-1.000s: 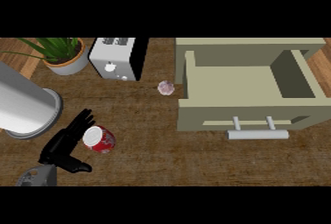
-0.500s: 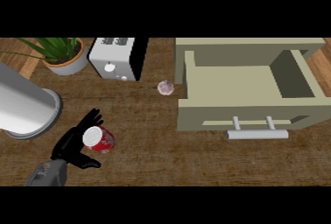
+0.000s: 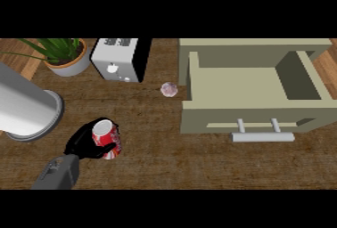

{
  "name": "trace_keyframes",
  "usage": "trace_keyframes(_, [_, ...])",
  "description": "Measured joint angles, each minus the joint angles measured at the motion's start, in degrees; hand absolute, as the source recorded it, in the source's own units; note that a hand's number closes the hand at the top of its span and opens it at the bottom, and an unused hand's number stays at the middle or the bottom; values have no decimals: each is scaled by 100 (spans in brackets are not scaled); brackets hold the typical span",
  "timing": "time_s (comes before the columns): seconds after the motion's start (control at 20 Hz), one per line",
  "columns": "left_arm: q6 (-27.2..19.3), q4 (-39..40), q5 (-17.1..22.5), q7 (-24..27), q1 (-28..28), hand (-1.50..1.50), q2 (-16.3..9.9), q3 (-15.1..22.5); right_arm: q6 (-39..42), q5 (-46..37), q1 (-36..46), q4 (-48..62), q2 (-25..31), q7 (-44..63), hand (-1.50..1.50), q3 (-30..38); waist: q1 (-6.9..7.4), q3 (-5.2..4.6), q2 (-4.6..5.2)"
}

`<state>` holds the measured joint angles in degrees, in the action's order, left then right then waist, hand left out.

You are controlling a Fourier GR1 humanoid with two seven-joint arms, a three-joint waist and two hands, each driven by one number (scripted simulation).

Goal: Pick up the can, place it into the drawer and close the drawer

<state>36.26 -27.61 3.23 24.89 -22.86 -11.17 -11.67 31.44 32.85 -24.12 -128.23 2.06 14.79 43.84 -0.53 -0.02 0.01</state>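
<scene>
**My left hand wrapped round the can, drawer standing open**

At the far left a big grey cylinder (image 3: pixel 26 107) stands upright on the wooden counter (image 3: pixel 171 164), its round rim at the base. Behind it, at the back of the counter, a green plant (image 3: pixel 63 53) sits in a pale pot. Just to the right of the plant stands a white toaster (image 3: pixel 117 60), its slots on top and a dark side facing right.

In front of these, near the lower left, my left hand (image 3: pixel 85 142) comes up from my grey forearm. Its black fingers are curled round the red can (image 3: pixel 105 138), with the thumb crossing the can's lower side. The can is tilted, its pale top tipped up and away from me, and most of its red body shows to the right of my palm. I cannot tell whether its base touches the counter.

Further right, between the toaster and the drawer, a small pinkish round thing (image 3: pixel 169 89) rests on the counter, just beside the drawer's left wall.

The beige drawer (image 3: pixel 191 118) fills the right side, pulled out from its cabinet, its inside bare. A pale bar handle (image 3: pixel 262 136) sticks out from its front face. The can is well apart from the drawer, off to its lower left.
</scene>
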Motion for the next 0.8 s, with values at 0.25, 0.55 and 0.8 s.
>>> trace_keyframes(0.25, [272,-292,115,-94,37,150,126,117,-108,-52,-1,-47,-52,32,-150,-108,14,2,-5])
trace_keyframes(0.55, [477,-1121,540,-598,106,150,303,136,-67,-86,-92,-105,-140,-26,-150,-88,39,5,-19])
trace_keyframes(0.8, [-809,-1569,851,-591,97,150,673,-356,-95,-51,-137,-150,-165,-1,-150,-29,79,9,-33])
